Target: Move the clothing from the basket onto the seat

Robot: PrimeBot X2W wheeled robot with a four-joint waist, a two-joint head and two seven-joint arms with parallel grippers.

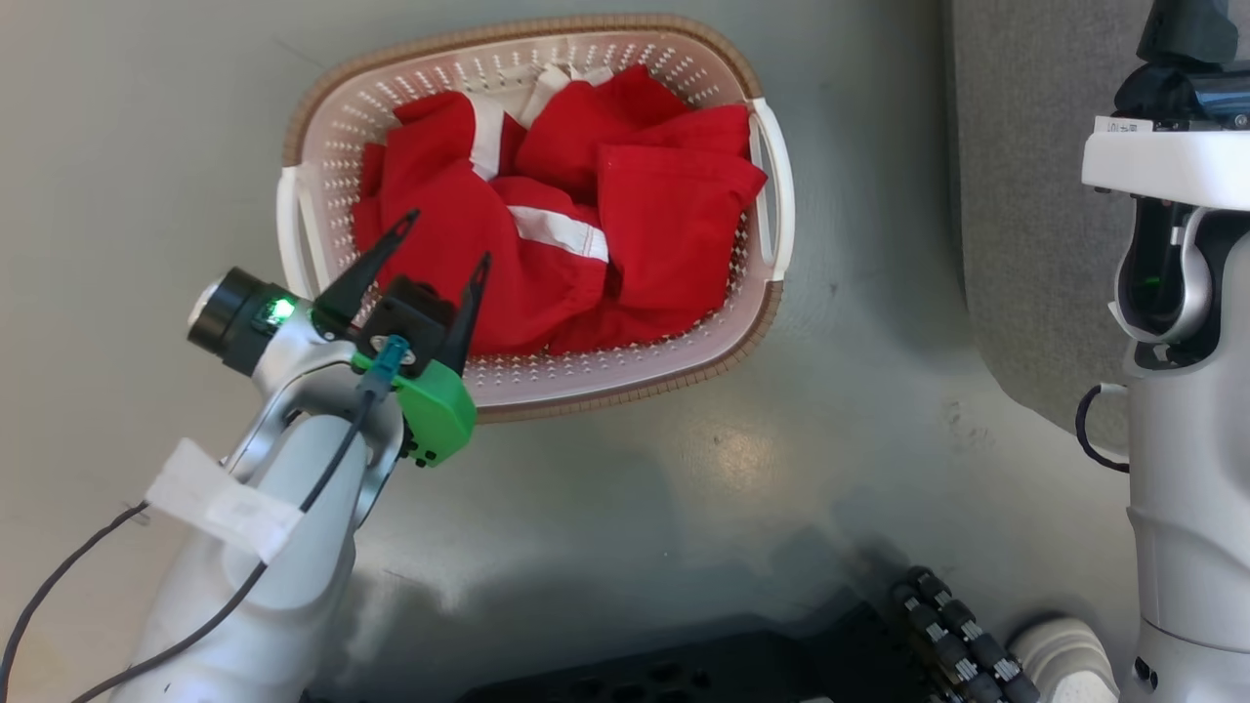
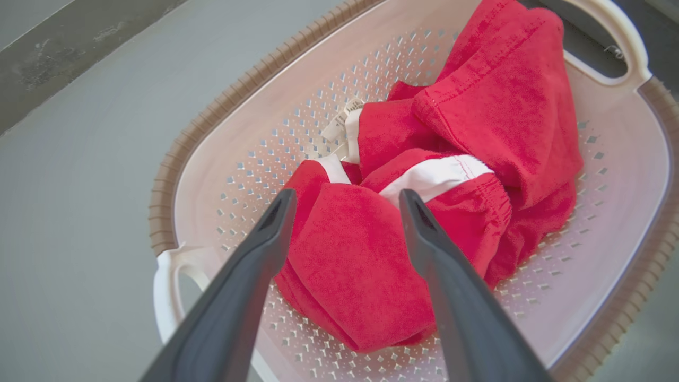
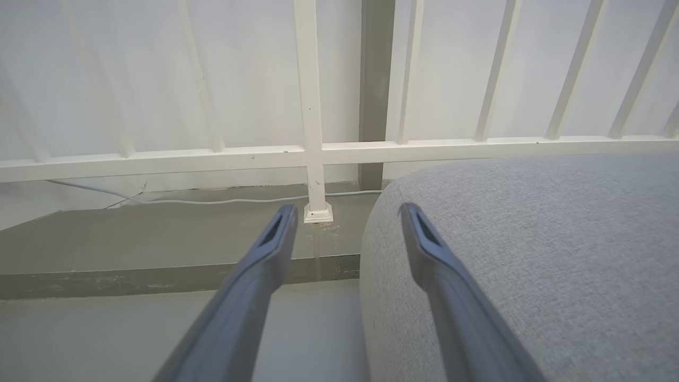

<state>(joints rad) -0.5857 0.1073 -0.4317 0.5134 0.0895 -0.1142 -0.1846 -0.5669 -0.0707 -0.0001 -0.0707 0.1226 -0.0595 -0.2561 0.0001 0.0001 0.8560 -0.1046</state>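
Red clothing (image 1: 566,225) with white trim lies crumpled in the cream perforated basket (image 1: 532,386) on the floor. My left gripper (image 1: 444,239) hangs open above the basket's near-left part, fingers pointing at the heap. Through the left wrist camera the clothing (image 2: 371,249) sits between and beyond the spread fingers (image 2: 265,244), inside the basket (image 2: 223,138), untouched. The grey seat (image 1: 1025,195) runs along the right edge of the head view. My right gripper (image 3: 345,212) stands open with nothing in it, at the rounded edge of the seat (image 3: 530,239). The right arm's pale body (image 1: 1172,342) rises at the far right.
Grey floor (image 1: 684,488) surrounds the basket. The robot's dark base and a wheel (image 1: 957,635) sit at the bottom. A white railing (image 3: 313,148), a low step and a cable lie beyond the seat in the right wrist view.
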